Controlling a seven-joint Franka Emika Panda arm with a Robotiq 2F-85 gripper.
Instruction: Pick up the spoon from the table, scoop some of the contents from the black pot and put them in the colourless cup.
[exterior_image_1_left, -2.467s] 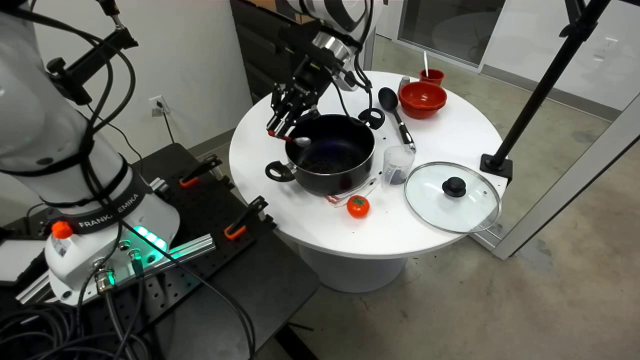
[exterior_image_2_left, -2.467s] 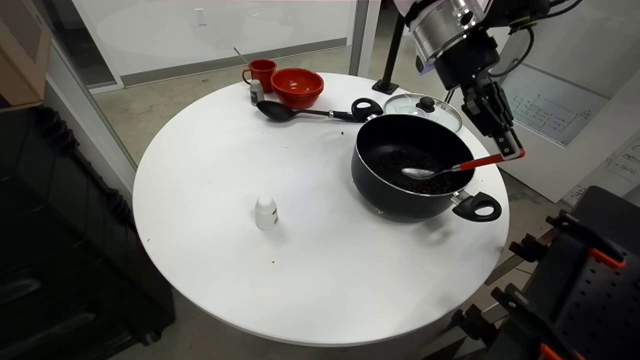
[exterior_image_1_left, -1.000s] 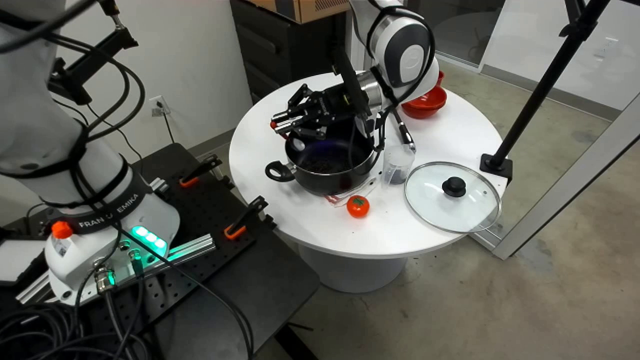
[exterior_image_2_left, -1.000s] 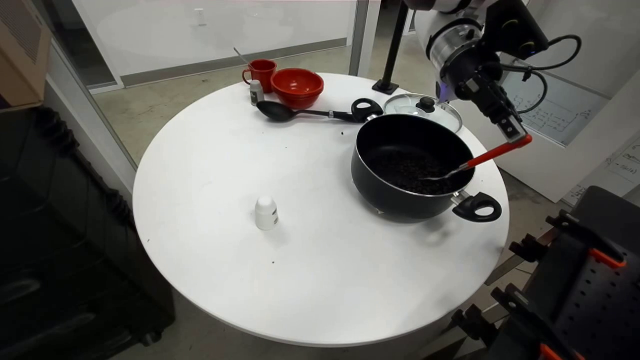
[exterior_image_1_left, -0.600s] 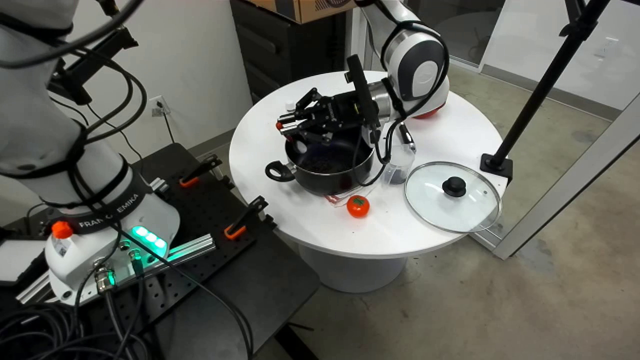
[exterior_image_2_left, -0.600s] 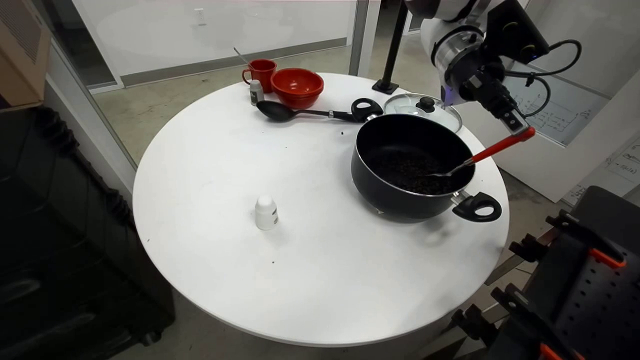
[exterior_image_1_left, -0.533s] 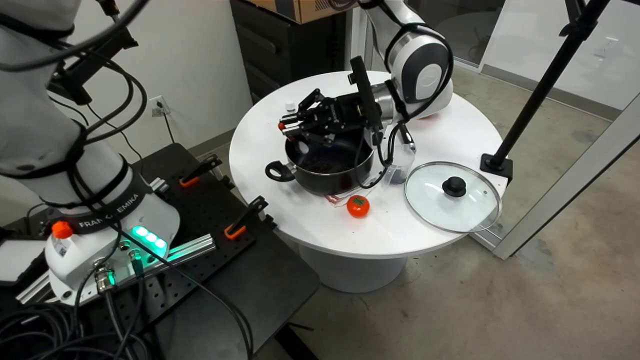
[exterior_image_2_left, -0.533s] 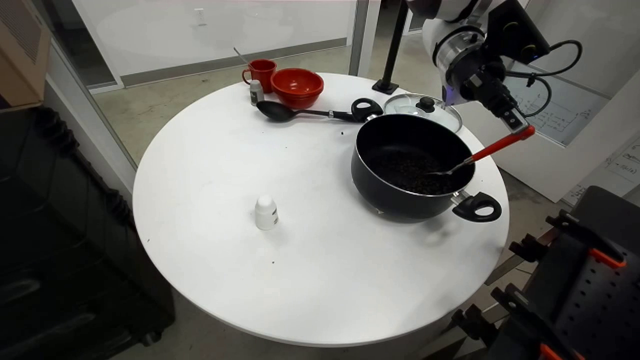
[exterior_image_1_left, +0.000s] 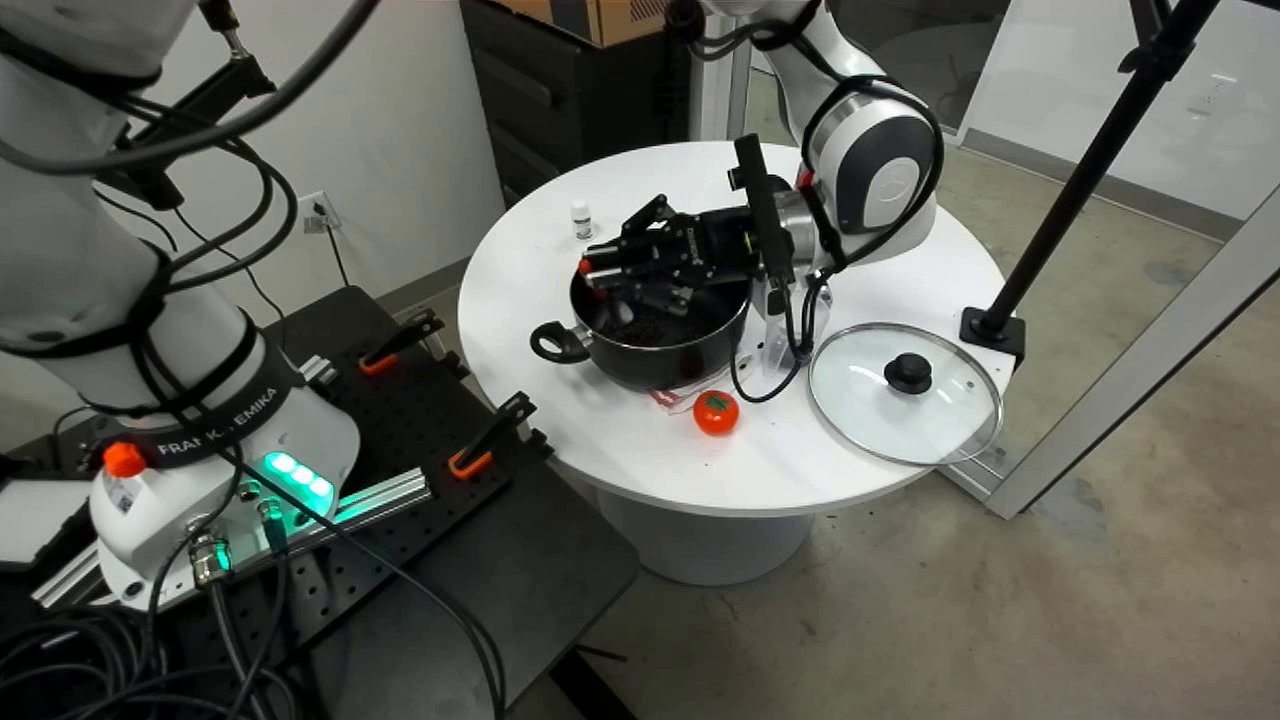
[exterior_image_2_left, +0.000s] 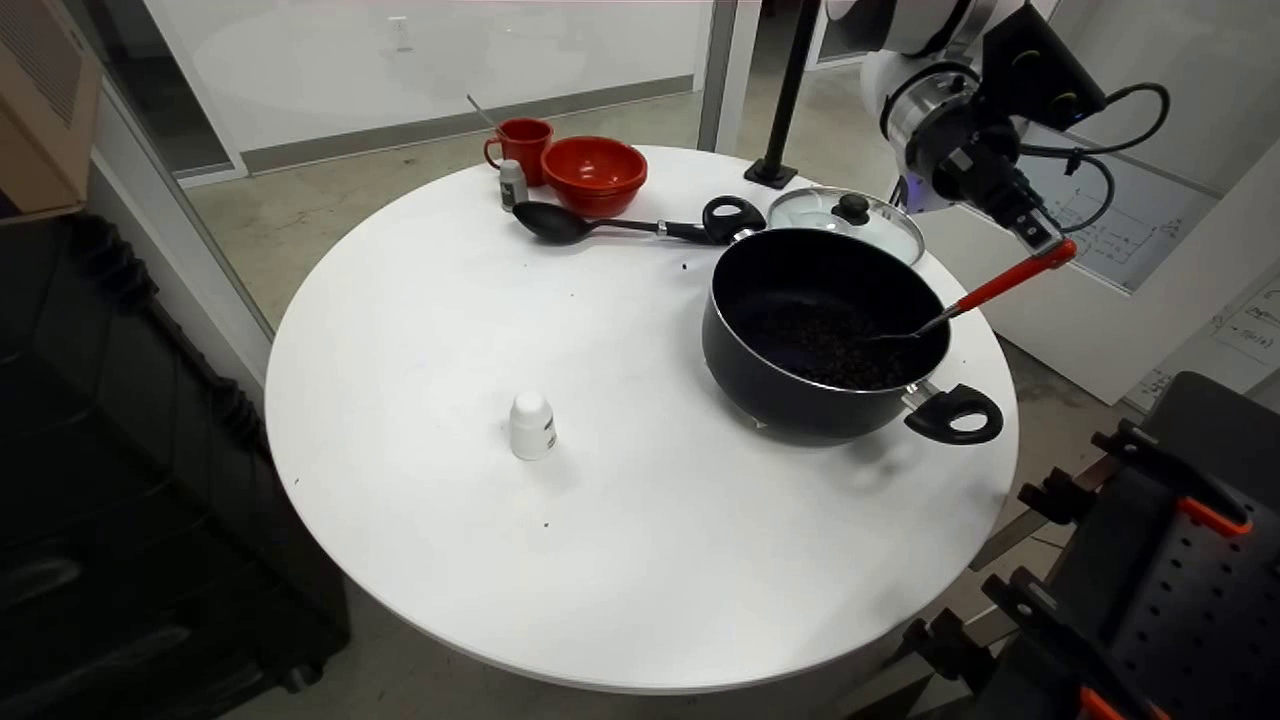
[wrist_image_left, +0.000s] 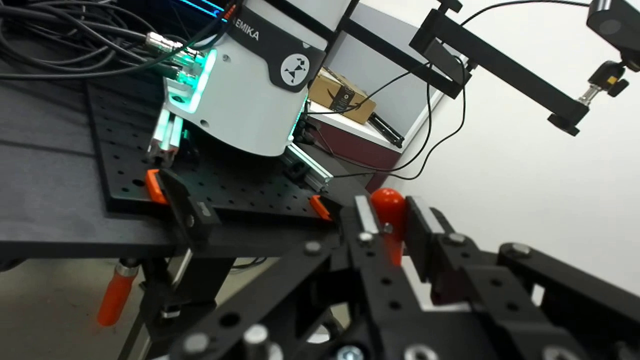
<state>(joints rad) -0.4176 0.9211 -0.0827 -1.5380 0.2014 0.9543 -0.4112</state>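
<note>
In an exterior view, my hand (exterior_image_1_left: 598, 268) is gripping the red-handled spoon (exterior_image_1_left: 622, 314), its head inside the black pot (exterior_image_1_left: 660, 372), colourless cup (exterior_image_1_left: 776, 345) near the pot. In an exterior view, a long black spoon (exterior_image_2_left: 548, 222) lies on the worktop (exterior_image_2_left: 600, 560). Wrist view: red handle (wrist_image_left: 391, 212) pinched between my fingers (wrist_image_left: 366, 215).

On the left in an exterior view, white lettering (exterior_image_1_left: 265, 403) runs along the dark band (exterior_image_1_left: 258, 417) of the robot base (exterior_image_1_left: 172, 495): "FRAN", the next letters partly hidden, then "EMIKA". The wrist view shows "EMIKA" there, beside a round emblem (wrist_image_left: 295, 69). Handwriting (exterior_image_2_left: 1095, 240) on a white panel (exterior_image_2_left: 1150, 215) at right is illegible.
</note>
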